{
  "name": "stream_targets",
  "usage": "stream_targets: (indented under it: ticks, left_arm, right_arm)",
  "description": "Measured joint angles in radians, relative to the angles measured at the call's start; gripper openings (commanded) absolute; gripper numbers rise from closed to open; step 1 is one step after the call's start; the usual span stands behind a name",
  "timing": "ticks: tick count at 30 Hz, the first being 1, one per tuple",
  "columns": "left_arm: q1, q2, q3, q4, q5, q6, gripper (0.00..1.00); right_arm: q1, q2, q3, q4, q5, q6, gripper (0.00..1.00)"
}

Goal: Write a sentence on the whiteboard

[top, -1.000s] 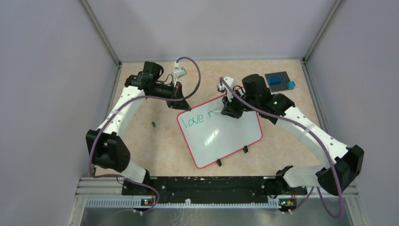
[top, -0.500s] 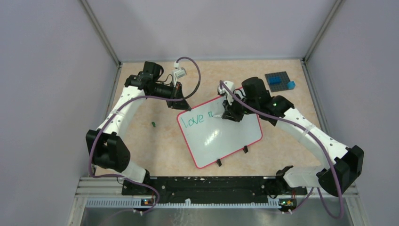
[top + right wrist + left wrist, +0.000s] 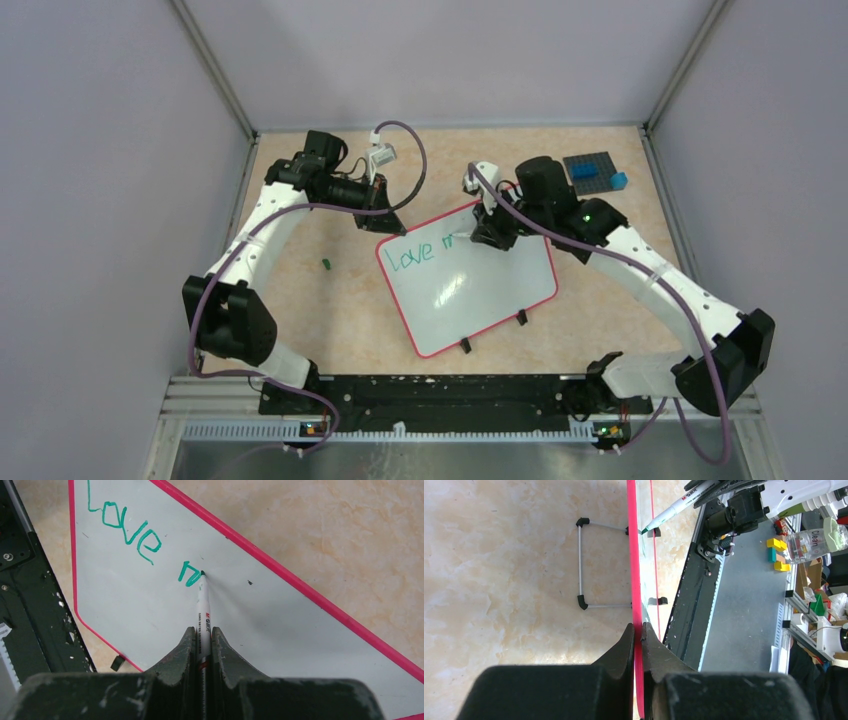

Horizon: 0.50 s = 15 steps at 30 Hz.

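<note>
The whiteboard (image 3: 480, 290), white with a red-pink frame, lies tilted in the middle of the table. Green writing reads "Love" (image 3: 412, 254) with part of a further letter (image 3: 189, 574) beside it. My left gripper (image 3: 388, 226) is shut on the board's far left edge (image 3: 638, 630). My right gripper (image 3: 490, 236) is shut on a white marker (image 3: 203, 615) with a green tip. The tip touches the board just right of the newest strokes. The marker tip also shows in the left wrist view (image 3: 659, 521).
A dark studded plate (image 3: 592, 172) with blue bricks sits at the back right. A small green marker cap (image 3: 326, 264) lies on the table left of the board. Black clip feet (image 3: 521, 318) stick out at the board's near edge. Grey walls enclose the table.
The right gripper moved the marker slightly down and back up near the board's top, adding green strokes to the letter after "Love". The left arm and board stayed put.
</note>
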<state>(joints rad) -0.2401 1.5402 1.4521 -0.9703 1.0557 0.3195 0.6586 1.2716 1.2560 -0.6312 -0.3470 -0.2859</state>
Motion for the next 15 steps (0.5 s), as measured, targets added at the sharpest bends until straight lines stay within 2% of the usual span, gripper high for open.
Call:
stream_targets:
  ticks: [15]
  left_arm:
    - [0.000, 0.000, 0.000, 0.001, -0.004, 0.000, 0.00]
  right_arm:
    - [-0.014, 0.005, 0.003, -0.002, 0.000, -0.006, 0.00]
